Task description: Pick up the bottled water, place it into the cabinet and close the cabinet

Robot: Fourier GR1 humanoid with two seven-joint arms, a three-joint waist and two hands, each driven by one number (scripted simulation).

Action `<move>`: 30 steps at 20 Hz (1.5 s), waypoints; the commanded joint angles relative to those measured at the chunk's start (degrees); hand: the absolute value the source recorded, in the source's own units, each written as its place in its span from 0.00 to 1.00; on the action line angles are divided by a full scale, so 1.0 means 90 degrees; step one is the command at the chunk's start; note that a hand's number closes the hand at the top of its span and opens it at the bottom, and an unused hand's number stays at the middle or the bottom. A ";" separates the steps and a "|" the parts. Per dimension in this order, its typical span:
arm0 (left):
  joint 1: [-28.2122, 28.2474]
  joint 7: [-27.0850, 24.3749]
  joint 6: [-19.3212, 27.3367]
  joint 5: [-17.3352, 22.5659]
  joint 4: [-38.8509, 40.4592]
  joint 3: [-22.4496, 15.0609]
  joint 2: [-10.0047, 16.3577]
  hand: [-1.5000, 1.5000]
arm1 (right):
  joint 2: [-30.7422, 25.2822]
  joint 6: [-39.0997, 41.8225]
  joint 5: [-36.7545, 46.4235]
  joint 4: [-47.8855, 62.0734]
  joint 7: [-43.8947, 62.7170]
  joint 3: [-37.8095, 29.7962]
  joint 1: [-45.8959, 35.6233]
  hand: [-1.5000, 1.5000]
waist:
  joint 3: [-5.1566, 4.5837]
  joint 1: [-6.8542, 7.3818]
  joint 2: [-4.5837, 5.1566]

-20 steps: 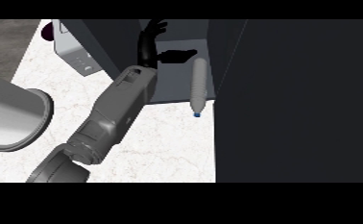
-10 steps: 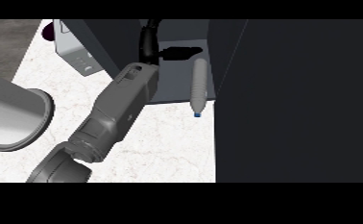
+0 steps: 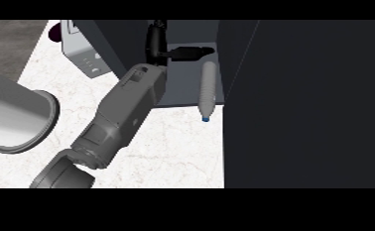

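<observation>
The clear water bottle lies on its side on the cabinet's grey floor. It rests along the right inner wall, and its blue cap pokes out over the front edge. My left hand is inside the cabinet, up and to the left of the bottle. Its fingers are straight and point to the back, its thumb sticks out to the right, and it holds nothing. A small gap separates the hand from the bottle. My right hand does not show.
A tall dark cabinet door fills the right side. A grey round pan sits at the left edge of the white marble counter. A white appliance stands at the back left.
My left hand and forearm have shifted a little to the right, closer to the bottle, and the fingers have straightened. The bottle has not moved.
</observation>
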 commanded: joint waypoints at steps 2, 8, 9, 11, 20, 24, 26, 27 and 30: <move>0.0426 -0.0026 0.0203 0.0512 -0.0630 -0.0483 -0.0002 0.00 | 0.0140 -0.0131 -0.0162 -0.0836 0.0251 -0.0195 0.0230 0.00 | 0.0003 -0.0026 -0.0048; 0.1407 0.0277 0.0280 0.1116 -0.1976 -0.1562 -0.0002 0.00 | 0.0092 -0.0240 -0.0096 -0.0891 0.0471 -0.0270 0.0147 0.00 | 0.0002 0.0091 -0.0081; 0.1617 0.0487 0.0299 0.1022 -0.2419 -0.1605 -0.0002 0.00 | 0.0333 -0.0146 0.0041 -0.0871 0.0403 -0.0204 0.0331 0.00 | 0.0005 0.0230 -0.0123; 0.1964 0.0582 0.0463 0.1072 -0.2972 -0.1954 -0.0002 0.00 | 0.0421 -0.0199 -0.0035 -0.1134 0.0458 -0.0207 0.0548 0.00 | 0.0003 0.0249 -0.0138; 0.3995 0.0333 0.1151 0.1142 -0.5319 -0.3342 -0.0002 0.00 | 0.0079 -0.0722 -0.0188 -0.1147 0.0799 -0.0197 -0.0039 0.00 | -0.0002 0.0374 -0.0080; 0.4677 0.0842 0.1359 0.0869 -0.6446 -0.3510 0.0208 0.00 | 0.0408 -0.0155 0.0045 -0.1002 0.0475 -0.0343 0.0209 0.00 | 0.0007 0.0355 -0.0103; 0.5395 0.0449 0.0917 0.0899 -0.6599 -0.3830 0.0229 0.00 | 0.0169 -0.0403 -0.0068 -0.1076 0.0633 -0.0400 0.0048 0.00 | 0.0000 0.0371 -0.0086; 0.5548 0.0601 0.1041 0.0823 -0.7139 -0.4057 0.0329 1.00 | 0.0319 -0.0252 0.0330 -0.0957 0.0535 -0.0243 0.0004 0.00 | 0.0004 0.0402 -0.0102; 0.6160 0.0542 0.0995 0.0575 -0.7611 -0.4509 0.0734 1.00 | 0.0088 0.0009 0.0167 -0.0820 0.0719 -0.0127 -0.0035 1.00 | 0.0005 0.0375 -0.0088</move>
